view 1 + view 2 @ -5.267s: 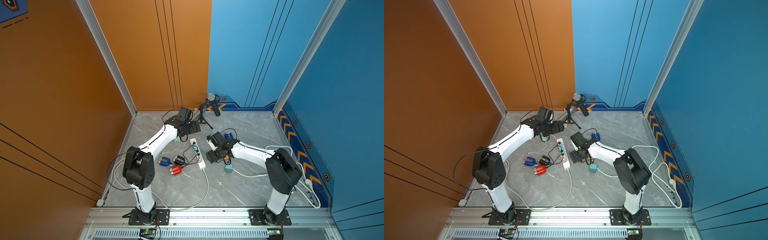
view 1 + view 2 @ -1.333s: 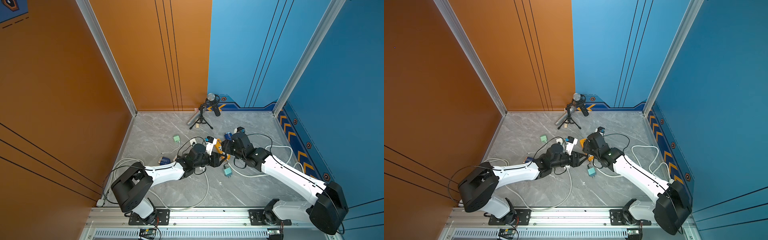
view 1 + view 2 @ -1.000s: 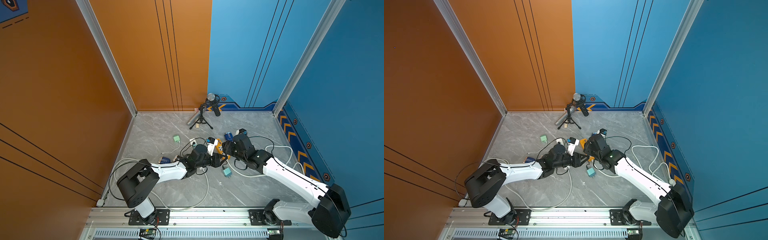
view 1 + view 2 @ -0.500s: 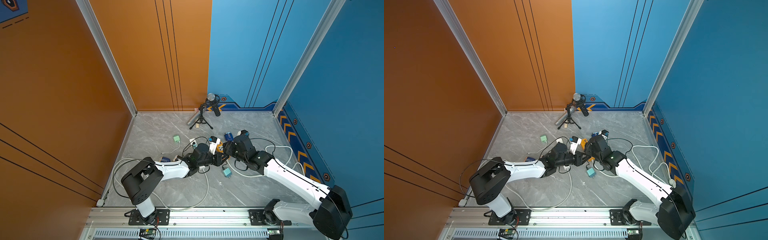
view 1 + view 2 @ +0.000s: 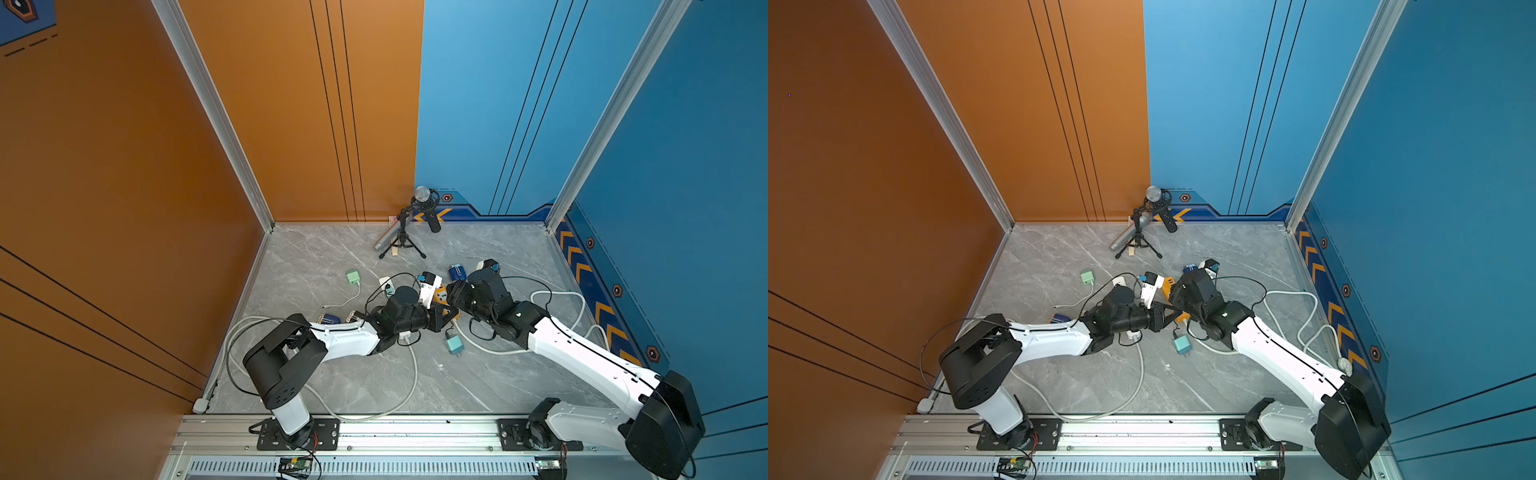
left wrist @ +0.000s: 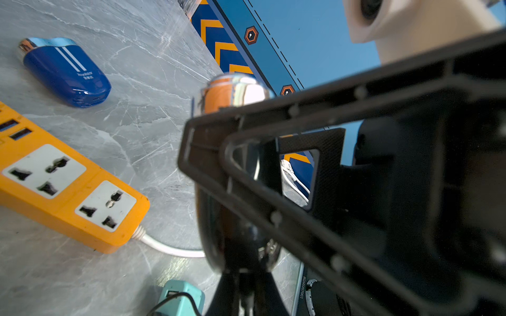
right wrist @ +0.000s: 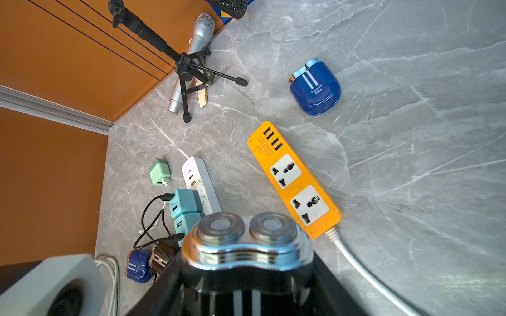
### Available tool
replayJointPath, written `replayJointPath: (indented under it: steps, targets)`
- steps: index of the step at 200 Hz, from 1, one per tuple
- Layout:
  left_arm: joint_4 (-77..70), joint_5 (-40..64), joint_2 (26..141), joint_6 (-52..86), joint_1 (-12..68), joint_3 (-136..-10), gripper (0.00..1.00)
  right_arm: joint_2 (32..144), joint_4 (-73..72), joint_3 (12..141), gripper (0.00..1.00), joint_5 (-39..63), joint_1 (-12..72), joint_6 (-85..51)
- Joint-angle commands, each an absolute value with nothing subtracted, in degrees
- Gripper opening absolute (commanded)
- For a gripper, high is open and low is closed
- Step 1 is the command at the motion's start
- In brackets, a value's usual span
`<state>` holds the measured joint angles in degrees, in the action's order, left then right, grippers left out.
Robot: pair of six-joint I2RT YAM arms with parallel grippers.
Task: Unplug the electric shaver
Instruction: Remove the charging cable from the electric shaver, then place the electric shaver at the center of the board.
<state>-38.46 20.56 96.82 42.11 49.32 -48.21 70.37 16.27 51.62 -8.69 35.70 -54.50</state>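
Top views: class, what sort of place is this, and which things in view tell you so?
Most likely a robot test cell, not a home: orange panel wall and blue panel wall enclose a grey marble-patterned tabletop, and two white-and-black robot arms are bolted to a silver aluminium rail along its front.

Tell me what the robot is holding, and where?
The right gripper holds the black electric shaver with two round silver heads by its lower body. The left gripper is shut; on what is hidden.

Left arm (image 5: pixel 345 340), right arm (image 5: pixel 582 353): raised, extended inward, tips meeting. Left end effector (image 5: pixel 449 318): closed. Right end effector (image 5: pixel 453 300): clamped (on shaver (image 7: pixel 246 246)).
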Motion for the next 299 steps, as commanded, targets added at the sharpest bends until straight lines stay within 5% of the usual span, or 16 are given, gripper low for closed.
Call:
replayJointPath:
  steps: [1, 127, 197, 299]
  targets:
    - [-37.46, 22.21, 97.84, 41.93, 50.0, -47.59, 0.08, 69.84, 15.47, 52.67, 0.51, -12.03, 31.81, -53.82]
    - [-37.39, 21.46, 97.48, 41.92, 48.73, -46.86, 0.02, 80.29, 15.23, 59.12, 0.49, -7.07, 21.31, -44.88]
    - [-37.3, 21.18, 96.6, 42.36, 47.01, -46.17, 0.06, 105.6, 29.97, 82.1, 0.52, 0.41, 12.59, -17.25]
    - [-37.11, 20.33, 96.09, 43.94, 47.07, -44.12, 0.08, 125.43, 40.98, 101.29, 0.54, -3.11, 9.82, -6.03]
